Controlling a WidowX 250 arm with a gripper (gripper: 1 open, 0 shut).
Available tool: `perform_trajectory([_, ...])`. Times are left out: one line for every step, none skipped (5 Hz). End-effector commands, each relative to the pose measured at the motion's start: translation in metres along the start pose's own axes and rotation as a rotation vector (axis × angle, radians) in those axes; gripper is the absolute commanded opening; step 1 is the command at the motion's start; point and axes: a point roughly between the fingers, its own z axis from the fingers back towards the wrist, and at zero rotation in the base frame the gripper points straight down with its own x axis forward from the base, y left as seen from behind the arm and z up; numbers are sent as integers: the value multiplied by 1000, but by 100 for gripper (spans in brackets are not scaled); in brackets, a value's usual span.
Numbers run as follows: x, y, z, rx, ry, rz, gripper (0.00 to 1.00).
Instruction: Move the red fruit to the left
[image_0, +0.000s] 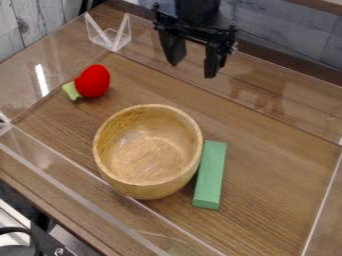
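Observation:
The red fruit (91, 80) is a small round bright red toy with a green leaf piece at its left side. It lies on the wooden table at the left, apart from everything else. My gripper (193, 60) hangs over the far middle of the table, pointing down. Its two black fingers stand open with nothing between them. It is well to the right of the fruit and a little farther back.
A wooden bowl (147, 150) sits in the middle front. A green rectangular block (211, 174) lies right beside it. Clear plastic walls (107, 32) ring the table, with a low one along the front edge.

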Motion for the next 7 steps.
perform_trajectory([8,-10,-2,7,-36,19,100])
perform_trajectory([14,-24,-16,2,-32,21,100])
perform_trajectory([17,-43,-17,10,-35,23,100])
perform_trajectory([16,-59,-11,10,-50,20,0])
perform_trajectory([25,-56,-8,22,-81,94,100])
perform_trajectory([23,-49,-1,35,-107,164,100])
perform_trajectory([22,-42,2,27,-115,133,100])
